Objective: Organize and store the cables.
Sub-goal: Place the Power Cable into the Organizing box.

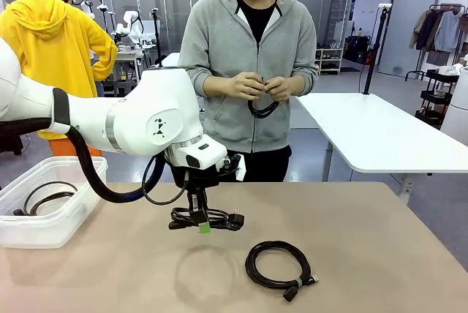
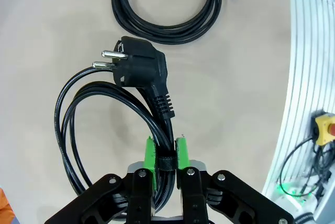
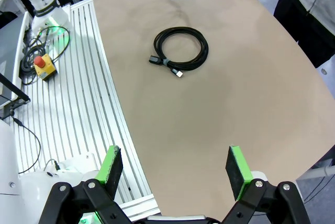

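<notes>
My left gripper (image 1: pixel 202 225) (image 2: pixel 166 153) is shut on a coiled black cable with a two-pin plug (image 2: pixel 137 66) (image 1: pixel 208 218) and holds it a little above the table, gripping at its tie band. A second coiled cable (image 1: pixel 278 269) (image 2: pixel 167 7) (image 3: pixel 181 48) lies flat on the table to the right. Another cable (image 1: pixel 45 197) rests inside the clear bin (image 1: pixel 69 214) at the left. The person across the table holds one more black cable (image 1: pixel 263 108) in both hands. My right gripper (image 3: pixel 175 164) is open above the table's near edge, with nothing between its fingers.
The tan table (image 1: pixel 365 240) has free room at the right and front. A slatted metal frame (image 3: pixel 68 93) runs beside the table, with a red-and-yellow stop button (image 3: pixel 43 67) on it. A white table (image 1: pixel 373 130) stands behind the person.
</notes>
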You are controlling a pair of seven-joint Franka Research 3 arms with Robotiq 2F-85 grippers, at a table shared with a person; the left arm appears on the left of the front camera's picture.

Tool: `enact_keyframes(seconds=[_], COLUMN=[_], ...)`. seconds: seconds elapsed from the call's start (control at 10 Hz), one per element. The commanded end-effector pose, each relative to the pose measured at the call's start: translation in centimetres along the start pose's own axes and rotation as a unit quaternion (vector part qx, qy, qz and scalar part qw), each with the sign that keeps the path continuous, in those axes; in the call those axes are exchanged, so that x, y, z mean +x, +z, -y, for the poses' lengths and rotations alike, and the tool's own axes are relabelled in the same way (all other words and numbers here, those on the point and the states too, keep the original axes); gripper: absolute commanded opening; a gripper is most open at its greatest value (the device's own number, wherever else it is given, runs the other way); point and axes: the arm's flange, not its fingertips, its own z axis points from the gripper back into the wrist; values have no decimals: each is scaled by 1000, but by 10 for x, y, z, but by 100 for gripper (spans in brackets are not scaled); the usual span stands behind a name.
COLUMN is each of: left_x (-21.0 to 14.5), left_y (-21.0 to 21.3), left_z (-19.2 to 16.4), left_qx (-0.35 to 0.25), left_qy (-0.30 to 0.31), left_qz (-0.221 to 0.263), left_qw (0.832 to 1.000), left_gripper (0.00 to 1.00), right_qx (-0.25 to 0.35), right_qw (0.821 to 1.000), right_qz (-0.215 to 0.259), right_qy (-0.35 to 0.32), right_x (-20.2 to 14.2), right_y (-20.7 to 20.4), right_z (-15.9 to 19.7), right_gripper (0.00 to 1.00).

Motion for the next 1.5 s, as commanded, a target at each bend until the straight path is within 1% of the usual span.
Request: enact_keyframes(seconds=[0.0,0.1,0.2,0.3,0.4,0.6,0.7,0.8,1.0,1.1,1.2,1.4], left_x=[1,0,-7,-30,-38,-51,-71,-97,-159,-193,-233,-296], left_y=[3,0,9,34,60,101,117,134,171,186,196,206], left_z=[0,0,-2,-7,-6,0,0,-2,-3,-4,-7,-22], left_qx=[6,0,28,5,22,59,67,75,120,139,145,150], left_qy=[5,0,-43,-77,-77,-95,-104,-96,-113,-114,-116,-98], left_qz=[-1,0,-28,-56,-42,-9,-5,9,26,28,19,18], left_qw=[1000,1000,998,995,996,994,992,992,986,983,982,984], left_gripper=[0,18,18,18,18,18,18,18,18,18,18,18], right_qx=[-5,-5,-5,-5,-5,-5,-5,-5,-5,-5,-5,-5], right_qw=[1000,1000,1000,1000,1000,1000,1000,1000,1000,1000,1000,1000], right_qz=[3,3,3,3,3,3,3,3,3,3,3,3], right_qy=[6,6,6,6,6,6,6,6,6,6,6,6], right_x=[0,0,0,0,0,0,0,0,0,0,0,0], right_y=[-3,-3,-3,-3,-3,-3,-3,-3,-3,-3,-3,-3], right_z=[1,1,1,1,1,1,1,1,1,1,1,1], right_gripper=[100,100,100,100,100,100,100,100,100,100,100,100])
